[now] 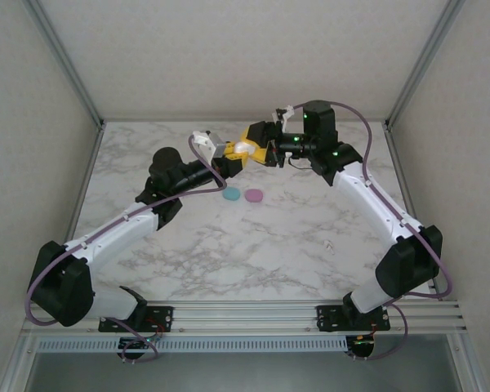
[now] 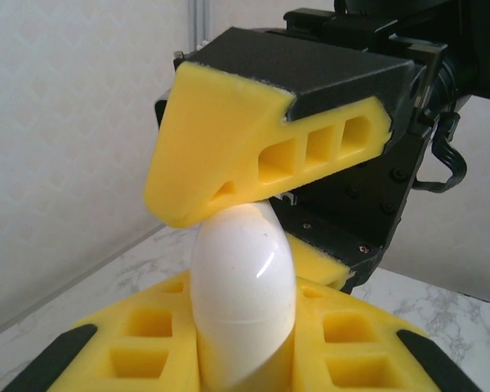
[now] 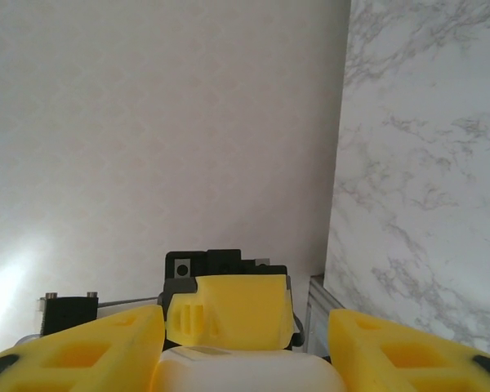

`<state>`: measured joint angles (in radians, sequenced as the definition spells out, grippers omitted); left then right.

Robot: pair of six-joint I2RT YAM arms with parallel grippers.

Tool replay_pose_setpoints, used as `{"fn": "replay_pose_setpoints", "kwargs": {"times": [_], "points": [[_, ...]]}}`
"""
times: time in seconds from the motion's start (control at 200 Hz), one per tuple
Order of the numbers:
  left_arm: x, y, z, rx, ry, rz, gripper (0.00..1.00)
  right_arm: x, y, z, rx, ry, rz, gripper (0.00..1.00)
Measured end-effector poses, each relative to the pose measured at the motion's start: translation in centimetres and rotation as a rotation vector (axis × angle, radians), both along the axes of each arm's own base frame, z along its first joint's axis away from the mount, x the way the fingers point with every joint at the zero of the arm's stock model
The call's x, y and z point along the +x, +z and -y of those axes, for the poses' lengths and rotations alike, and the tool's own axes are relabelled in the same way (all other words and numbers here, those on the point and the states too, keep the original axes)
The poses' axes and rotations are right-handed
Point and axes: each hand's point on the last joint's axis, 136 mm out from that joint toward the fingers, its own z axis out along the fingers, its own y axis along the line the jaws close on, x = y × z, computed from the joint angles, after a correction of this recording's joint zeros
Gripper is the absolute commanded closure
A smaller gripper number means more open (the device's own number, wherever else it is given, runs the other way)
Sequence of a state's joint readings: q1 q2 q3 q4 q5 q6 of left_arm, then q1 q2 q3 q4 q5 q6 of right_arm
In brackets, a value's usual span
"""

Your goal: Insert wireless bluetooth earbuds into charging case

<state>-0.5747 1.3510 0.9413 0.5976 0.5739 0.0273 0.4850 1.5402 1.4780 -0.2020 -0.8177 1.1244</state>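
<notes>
A tiny white bud (image 1: 329,244) lies on the marble table (image 1: 188,245), right of centre in the top view, well apart from both my hands. It is too small for me to make out its shape. Near the middle of that view a teal oval (image 1: 230,195) and a pink oval (image 1: 254,195) lie flat just beside each other, teal on the left. Whether they touch, and whether they are buds or cases, I cannot tell from up there.

The white case (image 2: 243,294) is off the table, where my hands meet in the upper centre of the top view. My left hand (image 1: 233,154) is clamped on it. In the left wrist view the case stands upright between my left fingers (image 2: 139,347) at the bottom edge, with a thin seam slanting across its lower half. My right hand (image 1: 255,145) is letting go of it on the other side. One right finger (image 2: 229,155) sits on the rounded top of the case, touching it, and the other shows behind, lower right of the case. In the right wrist view the case fills the gap between both right fingers (image 3: 82,355) at the bottom of the frame, but that hand is opening. Pale walls (image 1: 245,49) stand round the table.
</notes>
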Motion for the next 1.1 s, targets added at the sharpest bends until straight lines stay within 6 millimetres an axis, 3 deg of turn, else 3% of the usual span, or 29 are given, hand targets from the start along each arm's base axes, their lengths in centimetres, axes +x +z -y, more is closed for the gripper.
{"fn": "replay_pose_setpoints", "kwargs": {"times": [0.24,0.395,0.616,0.946,1.101], "points": [[0.0,0.0,0.0,-0.004,0.0,-0.007,0.98,0.3,-0.3,0.8,-0.124,-0.032,0.134,0.27],[0.0,0.5,0.0,-0.033,-0.003,-0.017,1.0,0.0,0.7,2.8,-0.239,-0.07,0.359,0.27],[-0.2,2.0,-0.2,-0.095,-0.006,0.0,1.0,-2.7,2.5,4.7,-0.325,-0.007,0.667,0.28],[-0.7,2.3,0.0,-0.112,-0.039,-0.011,1.0,-1.8,-0.7,3.7,-0.374,0.074,0.636,0.3],[-0.9,2.3,0.0,-0.11,-0.049,-0.011,1.0,-1.6,0.0,3.4,-0.339,0.07,0.647,0.3]]}}
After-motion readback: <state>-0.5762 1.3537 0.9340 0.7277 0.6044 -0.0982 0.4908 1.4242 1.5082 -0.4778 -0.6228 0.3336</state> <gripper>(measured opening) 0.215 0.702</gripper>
